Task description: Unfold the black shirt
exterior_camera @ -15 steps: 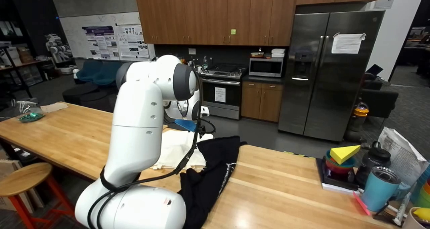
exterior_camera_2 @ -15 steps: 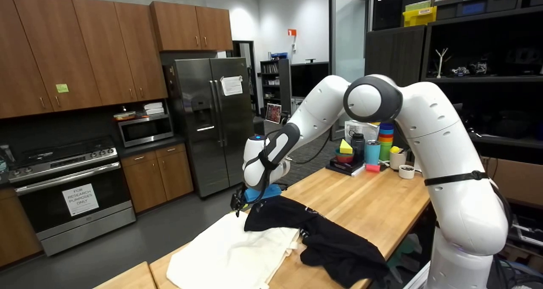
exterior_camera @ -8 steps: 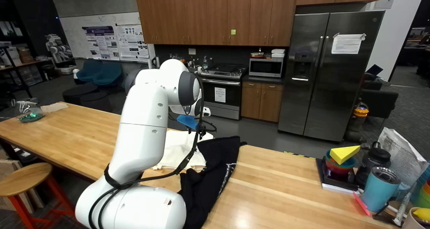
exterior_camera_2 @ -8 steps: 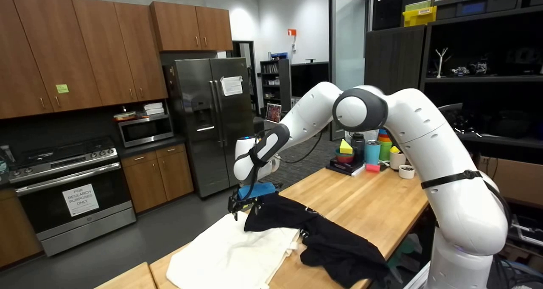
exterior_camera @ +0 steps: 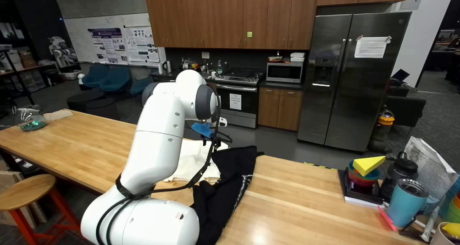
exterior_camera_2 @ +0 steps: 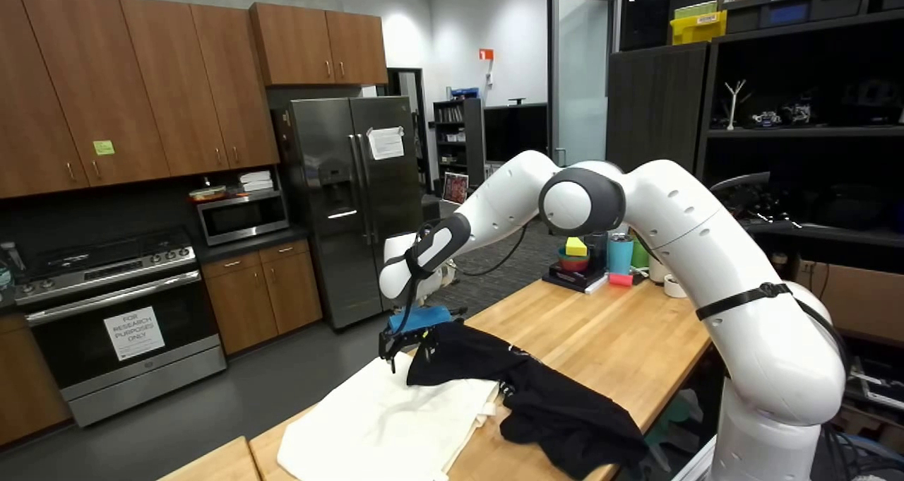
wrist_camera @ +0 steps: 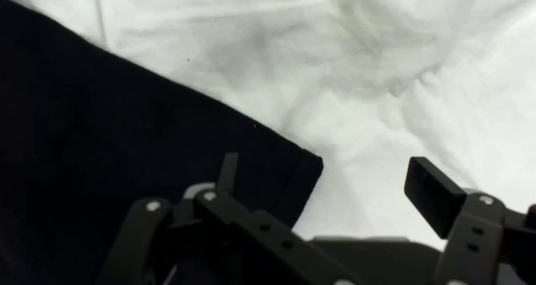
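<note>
Arm (exterior_camera_2: 583, 198) lowered since earlier frame; my gripper (wrist_camera: 324, 172) spreads wide, holding nothing, above corner of black shirt (exterior_camera_2: 537, 382), lying on desk (exterior_camera_2: 607, 333), partly over cream-white cloth (exterior_camera_2: 381, 424); height hard for me to judge.

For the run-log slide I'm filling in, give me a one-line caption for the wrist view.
Open hand above a corner of the black shirt, which lies over the cream-white cloth.

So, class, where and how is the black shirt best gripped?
Probably by its hemmed corner, from above: this tip of the black shirt lies flat on the cream-white cloth, and in the wrist view shows within the span of the open gripper.
</note>
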Action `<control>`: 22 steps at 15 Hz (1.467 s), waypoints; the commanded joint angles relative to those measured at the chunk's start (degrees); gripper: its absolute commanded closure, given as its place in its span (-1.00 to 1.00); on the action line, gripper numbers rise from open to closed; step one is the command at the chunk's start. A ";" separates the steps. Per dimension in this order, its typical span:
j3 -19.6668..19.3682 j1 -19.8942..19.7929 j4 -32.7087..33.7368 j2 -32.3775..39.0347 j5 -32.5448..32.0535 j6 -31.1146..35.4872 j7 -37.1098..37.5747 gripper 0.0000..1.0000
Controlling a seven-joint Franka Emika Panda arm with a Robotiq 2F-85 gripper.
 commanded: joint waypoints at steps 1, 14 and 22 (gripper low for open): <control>-1.07 0.87 5.32 3.13 1.03 -4.63 2.69 -1.00; -3.51 2.58 12.87 8.80 -0.90 -6.90 8.09 -0.93; -4.61 3.31 16.41 10.80 -2.17 -9.86 11.27 0.13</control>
